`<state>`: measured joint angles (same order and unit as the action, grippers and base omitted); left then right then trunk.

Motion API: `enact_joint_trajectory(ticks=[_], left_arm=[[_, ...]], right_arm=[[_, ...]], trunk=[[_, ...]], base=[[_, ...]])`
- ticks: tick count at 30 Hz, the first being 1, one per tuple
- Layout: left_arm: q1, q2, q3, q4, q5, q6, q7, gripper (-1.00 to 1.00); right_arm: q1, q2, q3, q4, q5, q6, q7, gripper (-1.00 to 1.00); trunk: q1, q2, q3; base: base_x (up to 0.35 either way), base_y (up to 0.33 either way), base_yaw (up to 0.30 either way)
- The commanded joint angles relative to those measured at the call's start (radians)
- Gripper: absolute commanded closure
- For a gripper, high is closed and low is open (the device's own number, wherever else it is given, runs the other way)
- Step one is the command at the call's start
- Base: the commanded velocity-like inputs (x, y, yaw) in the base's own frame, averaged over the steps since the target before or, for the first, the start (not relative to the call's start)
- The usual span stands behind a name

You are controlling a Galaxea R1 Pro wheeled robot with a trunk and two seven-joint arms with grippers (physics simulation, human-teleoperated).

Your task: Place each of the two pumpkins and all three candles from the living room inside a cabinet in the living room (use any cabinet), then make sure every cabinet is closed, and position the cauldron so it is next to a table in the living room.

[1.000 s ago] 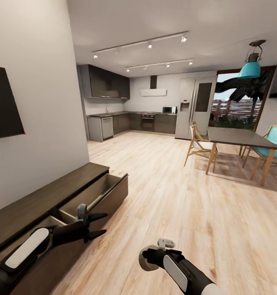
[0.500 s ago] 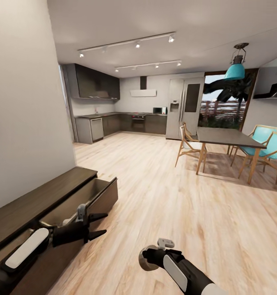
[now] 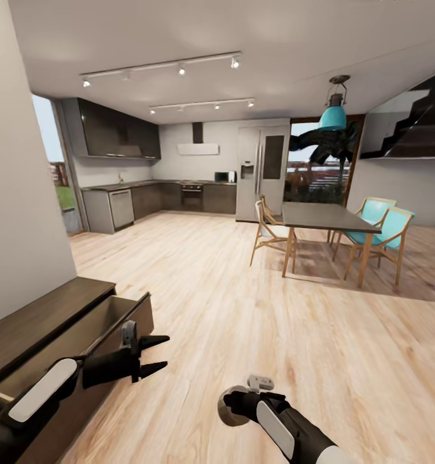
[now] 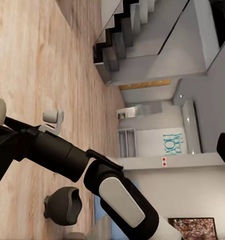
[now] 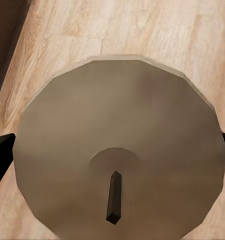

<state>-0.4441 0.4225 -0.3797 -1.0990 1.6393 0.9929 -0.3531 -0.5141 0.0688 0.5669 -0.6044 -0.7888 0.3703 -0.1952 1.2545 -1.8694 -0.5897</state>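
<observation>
- Head view: the left arm reaches forward from the lower left corner, forearm nearly level, with the left gripper (image 3: 154, 354) held over the edge of the cabinet (image 3: 37, 322). Its two black fingers are spread apart and point toward the room, with nothing between them.
- Head view: the cabinet runs along the white wall at the lower left; its drawer (image 3: 107, 316) stands pulled out, and what lies in it cannot be made out from here.
- Head view: the right arm comes up from the bottom edge, elbow bent, with the right gripper (image 3: 233, 407) low over the wooden floor (image 3: 256, 322), turned toward the cabinet. A grey-beige candle (image 3: 227, 415) sits at its tip.
- Head view: farther off stand a dining table (image 3: 327, 218) with chairs (image 3: 378, 222), dark kitchen cupboards (image 3: 172, 196) and a teal hanging lamp (image 3: 333, 117).
- Left wrist view: the right arm crosses the picture above the floor, and a dark round pot, probably the cauldron (image 4: 62, 206), rests on the boards beyond it. A staircase (image 4: 127, 35) shows farther away.
- Right wrist view: the candle (image 5: 120, 160) is seen end-on, round with a short dark wick at the middle, and a black fingertip presses at each side of it, so the claw is pinching it above the floor.
</observation>
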Motion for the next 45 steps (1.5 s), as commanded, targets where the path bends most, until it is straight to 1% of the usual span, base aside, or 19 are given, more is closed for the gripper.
enact_joint_trajectory(ticks=[1, 16, 45], left_arm=[[-0.001, 0.001, -0.002, 0.0, -0.006, 0.0, -0.009, -1.0], [-0.001, 0.001, -0.001, 0.0, -0.007, 0.0, -0.008, -1.0], [-0.001, 0.001, -0.001, -0.001, -0.007, -0.001, -0.007, -1.0]], right_arm=[[-0.001, 0.0, 0.005, -0.002, -0.01, 0.001, -0.009, 1.0], [-0.001, 0.0, 0.005, -0.003, -0.01, 0.0, -0.009, 1.0], [-0.001, 0.0, 0.007, -0.003, -0.01, -0.001, -0.012, 1.0]], trunk=[[0.0, -0.001, -0.001], [0.0, -0.001, 0.0], [0.0, -0.001, 0.0]], base=[[0.31, -0.076, -0.287], [0.333, -0.008, -0.27], [0.337, -0.002, -0.004]])
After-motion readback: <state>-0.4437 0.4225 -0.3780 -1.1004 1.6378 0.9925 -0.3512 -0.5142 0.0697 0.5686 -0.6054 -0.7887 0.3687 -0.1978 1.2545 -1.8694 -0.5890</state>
